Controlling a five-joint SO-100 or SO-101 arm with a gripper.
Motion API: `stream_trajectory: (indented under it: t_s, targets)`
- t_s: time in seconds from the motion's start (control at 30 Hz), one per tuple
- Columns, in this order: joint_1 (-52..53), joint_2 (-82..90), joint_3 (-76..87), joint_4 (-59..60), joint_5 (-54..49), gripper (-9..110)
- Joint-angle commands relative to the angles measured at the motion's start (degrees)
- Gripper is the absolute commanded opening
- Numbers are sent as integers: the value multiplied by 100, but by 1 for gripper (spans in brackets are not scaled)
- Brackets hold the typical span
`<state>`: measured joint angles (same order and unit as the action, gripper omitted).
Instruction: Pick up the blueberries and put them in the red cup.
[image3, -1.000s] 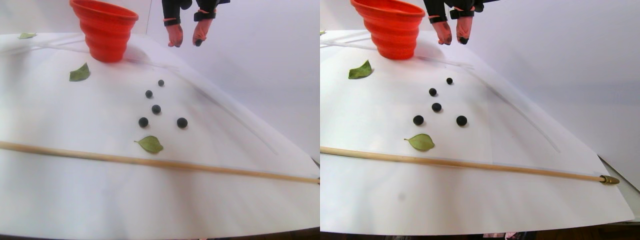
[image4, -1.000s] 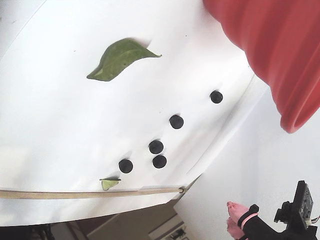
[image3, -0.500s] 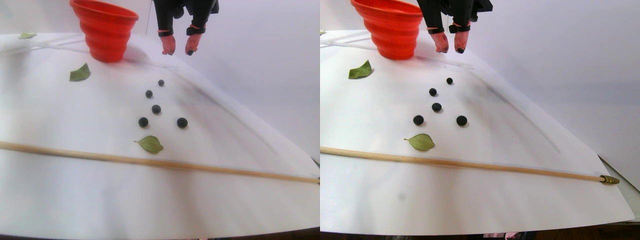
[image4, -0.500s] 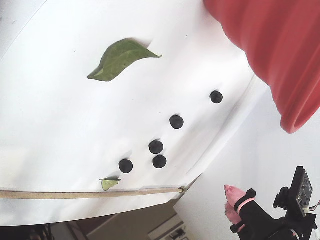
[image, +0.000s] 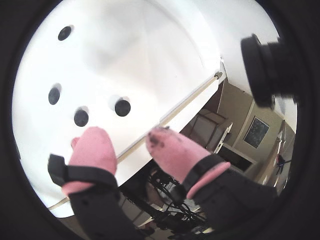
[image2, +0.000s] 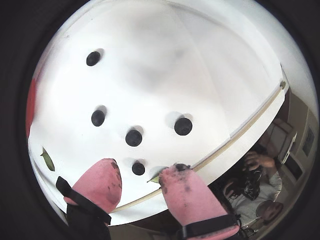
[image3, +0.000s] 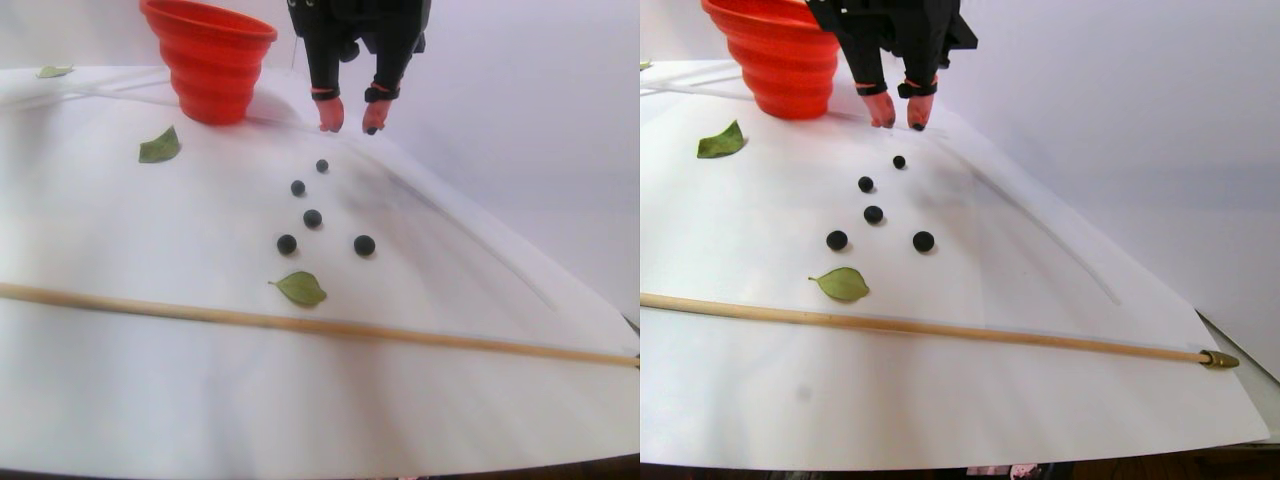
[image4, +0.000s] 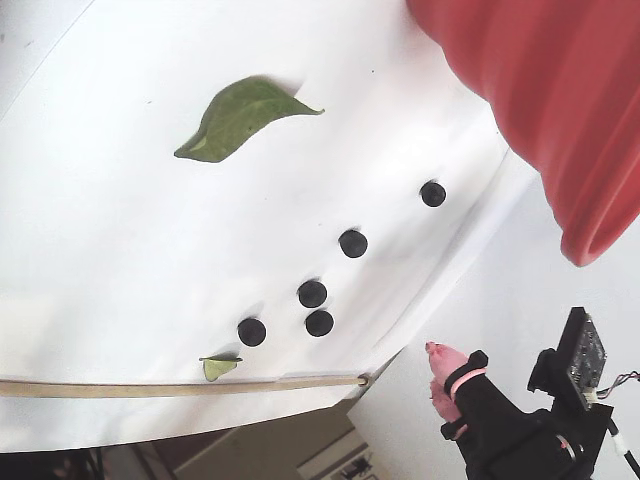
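Note:
Several blueberries (image3: 313, 218) lie scattered on the white sheet, seen in both wrist views (image: 122, 107) (image2: 133, 137) and in the fixed view (image4: 312, 294). The red cup (image3: 210, 65) stands upright at the back left of the stereo pair view and fills the top right of the fixed view (image4: 540, 100). My pink-tipped black gripper (image3: 350, 125) hangs open just right of the cup, above the sheet and behind the farthest berry. Nothing is between its fingers (image: 125, 135) (image2: 143, 170). In the fixed view the gripper (image4: 436, 372) sits at the lower right.
Green leaves (image3: 160, 146) (image3: 301, 288) lie on the sheet, one large in the fixed view (image4: 240, 115). A long wooden stick (image3: 300, 325) crosses the sheet in front of the berries. The sheet's edge drops off at the right (image3: 560, 300).
The open gripper has come down toward the sheet and a little left, closer to the cup and the farthest berry. Berries, leaves and cup have not moved.

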<state>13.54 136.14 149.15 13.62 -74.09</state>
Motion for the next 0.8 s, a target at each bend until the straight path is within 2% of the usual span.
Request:
stream_trajectory:
  t_s: [0.0, 0.77]
  targets:
    - [44, -193, -246, -325, 9, 16]
    - [-193, -1837, -817, -2171, 220, 17]
